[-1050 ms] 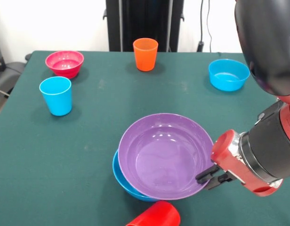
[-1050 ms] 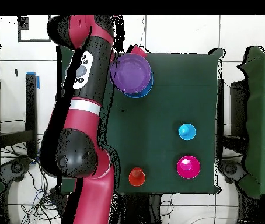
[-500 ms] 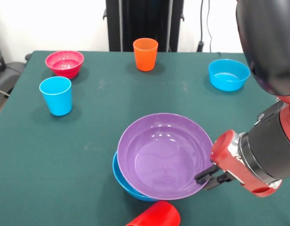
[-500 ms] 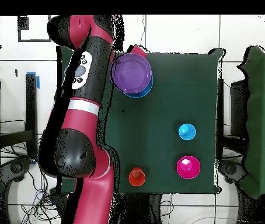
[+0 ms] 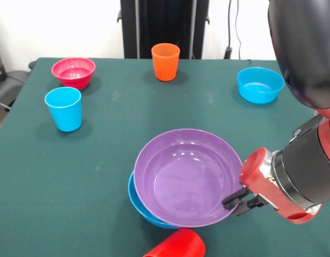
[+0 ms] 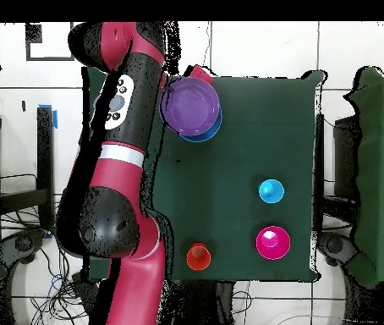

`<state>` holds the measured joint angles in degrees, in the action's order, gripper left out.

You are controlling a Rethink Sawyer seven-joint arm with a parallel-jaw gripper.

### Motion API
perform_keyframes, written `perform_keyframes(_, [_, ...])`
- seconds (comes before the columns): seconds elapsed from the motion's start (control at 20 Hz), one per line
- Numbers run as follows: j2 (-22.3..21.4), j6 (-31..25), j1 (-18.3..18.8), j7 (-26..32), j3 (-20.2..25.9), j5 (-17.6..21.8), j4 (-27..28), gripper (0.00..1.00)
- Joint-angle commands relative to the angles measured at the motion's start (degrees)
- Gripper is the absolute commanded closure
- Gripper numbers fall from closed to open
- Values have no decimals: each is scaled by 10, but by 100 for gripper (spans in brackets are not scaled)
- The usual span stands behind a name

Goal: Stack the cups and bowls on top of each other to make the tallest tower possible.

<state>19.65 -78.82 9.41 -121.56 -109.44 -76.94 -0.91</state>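
A large purple bowl (image 5: pixel 181 174) (image 6: pixel 190 107) rests off-centre in a blue bowl (image 5: pixel 139 206) (image 6: pixel 210 133) near the table's front edge. My gripper (image 5: pixel 239 202) is at the purple bowl's right rim, one black finger inside and one outside, shut on the rim. A red cup (image 5: pixel 178 246) lies on its side just in front of the two bowls. Standing upright apart from them are a light blue cup (image 5: pixel 64 108) (image 6: pixel 271 191), an orange cup (image 5: pixel 165 61) (image 6: pixel 198 256), a small crimson bowl (image 5: pixel 74 72) (image 6: pixel 273 243) and a second blue bowl (image 5: pixel 260 84).
The bulky red and black arm (image 5: pixel 309 80) (image 6: pixel 123 127) fills the right side of the front view and hides the table's left edge from overhead. A dark green cloth (image 5: pixel 117 144) covers the table.
The purple bowl has crept very slightly to the left on the blue bowl. The arm and the other pieces look still.
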Motion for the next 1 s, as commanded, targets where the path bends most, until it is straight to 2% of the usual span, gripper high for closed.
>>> perform_keyframes(0.05, [-9, 17, -5, 164, 26, 48, 4, 100])
perform_keyframes(0.1, [-9, 17, -4, 166, 20, 41, 4, 100])
perform_keyframes(0.3, [-6, 17, -6, 162, 36, 57, 4, 100])
perform_keyframes(1.0, [-12, 12, -4, 189, 116, 145, 11, 100])
